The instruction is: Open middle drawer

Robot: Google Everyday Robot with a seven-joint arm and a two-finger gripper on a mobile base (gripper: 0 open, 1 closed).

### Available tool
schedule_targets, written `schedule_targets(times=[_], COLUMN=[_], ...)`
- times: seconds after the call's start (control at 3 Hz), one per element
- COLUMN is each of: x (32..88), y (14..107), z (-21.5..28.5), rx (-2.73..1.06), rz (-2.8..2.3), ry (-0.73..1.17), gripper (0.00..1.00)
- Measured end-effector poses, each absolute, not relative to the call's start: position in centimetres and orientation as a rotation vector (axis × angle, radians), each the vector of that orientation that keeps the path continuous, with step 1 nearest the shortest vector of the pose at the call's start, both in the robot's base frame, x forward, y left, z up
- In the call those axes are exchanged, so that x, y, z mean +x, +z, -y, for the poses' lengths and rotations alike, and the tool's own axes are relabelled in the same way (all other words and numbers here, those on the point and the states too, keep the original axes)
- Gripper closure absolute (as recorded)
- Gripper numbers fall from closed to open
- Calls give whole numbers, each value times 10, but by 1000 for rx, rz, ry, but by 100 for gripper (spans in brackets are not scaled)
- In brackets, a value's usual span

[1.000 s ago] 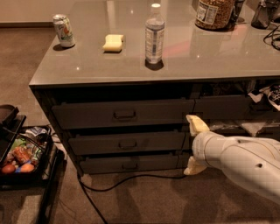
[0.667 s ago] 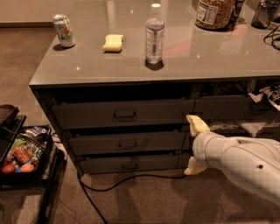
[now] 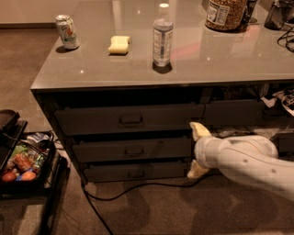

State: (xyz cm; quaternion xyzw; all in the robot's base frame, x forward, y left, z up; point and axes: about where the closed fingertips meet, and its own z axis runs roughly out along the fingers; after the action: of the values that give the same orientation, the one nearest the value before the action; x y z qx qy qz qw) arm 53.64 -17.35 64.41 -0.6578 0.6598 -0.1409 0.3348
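Note:
The middle drawer is the dark grey-brown front between a taller top drawer and a slimmer bottom drawer. Its small bar handle sits at its centre. My gripper is at the right end of the middle drawer front, well right of the handle. Its two pale yellow fingers stand wide apart, one above the drawer's level and one below. It is open and holds nothing. The white arm comes in from the right.
On the grey counter stand a soda can, a yellow sponge, a water bottle and a jar. A black cable lies on the carpet. A black rack of snacks stands at the left.

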Motion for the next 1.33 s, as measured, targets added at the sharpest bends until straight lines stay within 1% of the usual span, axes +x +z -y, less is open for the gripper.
schedule_targets(times=[0.67, 1.33], x=[606, 611], y=[570, 551], z=[151, 148], rx=[-1594, -1604], rz=[-1758, -1782], ry=[-246, -205], gripper=[0, 0])
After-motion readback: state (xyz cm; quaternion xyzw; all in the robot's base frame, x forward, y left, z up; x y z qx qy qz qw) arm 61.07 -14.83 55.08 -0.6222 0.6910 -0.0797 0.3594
